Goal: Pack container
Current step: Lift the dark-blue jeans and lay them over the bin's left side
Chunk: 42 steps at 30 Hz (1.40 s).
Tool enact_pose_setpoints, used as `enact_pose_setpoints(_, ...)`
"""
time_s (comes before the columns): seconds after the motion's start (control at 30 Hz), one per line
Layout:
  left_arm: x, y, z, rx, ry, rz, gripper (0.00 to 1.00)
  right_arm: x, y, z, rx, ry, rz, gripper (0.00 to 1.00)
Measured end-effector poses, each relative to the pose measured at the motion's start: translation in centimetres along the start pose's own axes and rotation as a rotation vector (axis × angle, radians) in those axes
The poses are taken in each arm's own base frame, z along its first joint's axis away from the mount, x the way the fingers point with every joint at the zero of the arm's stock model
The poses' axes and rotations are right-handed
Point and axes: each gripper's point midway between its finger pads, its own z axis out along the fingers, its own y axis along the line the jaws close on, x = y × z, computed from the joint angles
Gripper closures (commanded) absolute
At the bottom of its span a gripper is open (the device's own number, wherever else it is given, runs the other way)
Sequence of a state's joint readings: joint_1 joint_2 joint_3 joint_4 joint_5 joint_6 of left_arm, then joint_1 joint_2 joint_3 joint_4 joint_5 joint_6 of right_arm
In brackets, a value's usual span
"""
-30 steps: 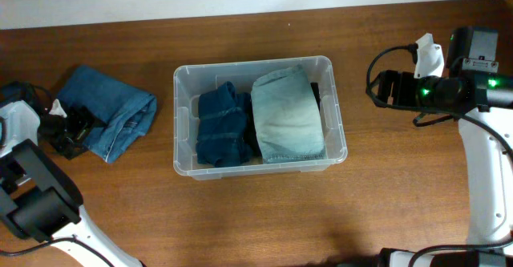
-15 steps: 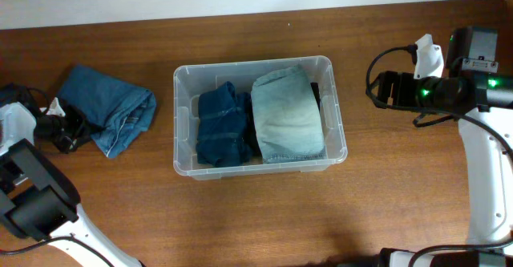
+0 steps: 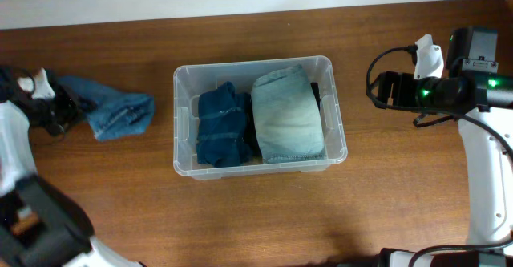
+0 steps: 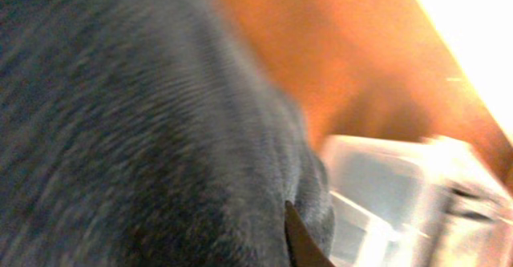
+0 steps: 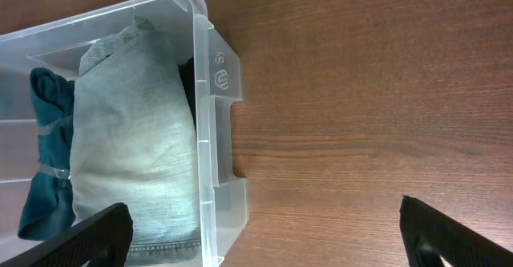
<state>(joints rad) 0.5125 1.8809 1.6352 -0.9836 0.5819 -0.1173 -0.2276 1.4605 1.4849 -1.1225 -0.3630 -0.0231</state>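
Observation:
The clear container [image 3: 252,62] sits mid-table with a dark blue folded pair of jeans [image 3: 222,128] and a pale blue pair [image 3: 287,116] packed side by side inside. A third, mid-blue pair of jeans [image 3: 116,111] is being lifted off the wood to its left. My left gripper [image 3: 56,111] is shut on that pair's left edge, and the denim [image 4: 144,139] fills the blurred left wrist view, with the container [image 4: 385,195] behind it. My right gripper [image 5: 264,239] hangs wide open over bare wood, just right of the container [image 5: 212,99], holding nothing.
The table's far edge meets a white wall along the top of the overhead view. Cables trail from the right arm [image 3: 481,91] at the right side. The left arm's base [image 3: 36,219] occupies the near left corner.
My left gripper closed on the loose jeans and lifted their left edge, bunching and stretching the cloth. The right arm and the container have not moved.

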Motion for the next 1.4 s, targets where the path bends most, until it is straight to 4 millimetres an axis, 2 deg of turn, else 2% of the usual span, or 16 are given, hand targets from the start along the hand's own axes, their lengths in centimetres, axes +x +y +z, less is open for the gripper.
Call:
enact_pose_setpoints(0.1,0.0,-5.7,-5.1,0.059,-0.121,0.129,1.00,0.0,0.0,0.0,0.000,0.000,0.000,0.02)
enact_pose_setpoints(0.2,1.9,-12.3,-8.3,0.142,-0.187,0.288,1.00,0.0,0.0,0.0,0.000,0.000,0.000,0.01)
enact_pose_setpoints(0.27,4.3,-16.6,-9.2,0.212,-0.181,0.387,1.00,0.0,0.0,0.0,0.000,0.000,0.000,0.01)
enact_pose_setpoints(0.3,6.4,-19.2,-9.5,0.263,-0.154,0.448,0.99,0.0,0.0,0.0,0.000,0.000,-0.001,0.01)
enact_pose_setpoints(0.37,9.9,-22.2,-9.3,0.322,-0.084,0.520,0.99,0.0,0.0,0.0,0.000,0.001,0.001,0.02)
enact_pose_setpoints(0.43,13.8,-24.3,-8.5,0.351,0.019,0.577,0.99,0.0,0.0,0.0,0.000,0.001,0.001,0.02)
enact_pose_setpoints(0.5,16.8,-25.0,-7.4,0.323,0.104,0.619,0.99,0.1,0.0,0.0,0.000,0.004,0.001,0.01)
enact_pose_setpoints(0.6,19.8,-24.8,-5.5,0.239,0.182,0.678,0.99,0.1,0.0,0.0,0.000,0.004,0.001,0.01)
enact_pose_setpoints(0.8,22.4,-23.0,-0.8,0.108,0.269,0.784,1.00,0.1,0.0,0.0,0.000,0.004,0.001,0.01)
enact_pose_setpoints(0.93,23.5,-22.8,2.1,0.094,0.323,0.905,1.00,0.1,0.0,0.0,0.000,0.004,0.001,0.02)
enact_pose_setpoints(1.17,23.5,-23.5,2.8,0.135,0.306,1.056,1.00,0.1,-0.2,0.0,0.011,0.005,0.001,0.02)
enact_pose_setpoints(1.4,23.8,-23.8,2.7,0.168,0.308,1.116,1.00,0.1,-0.4,0.0,0.023,0.004,0.001,0.01)
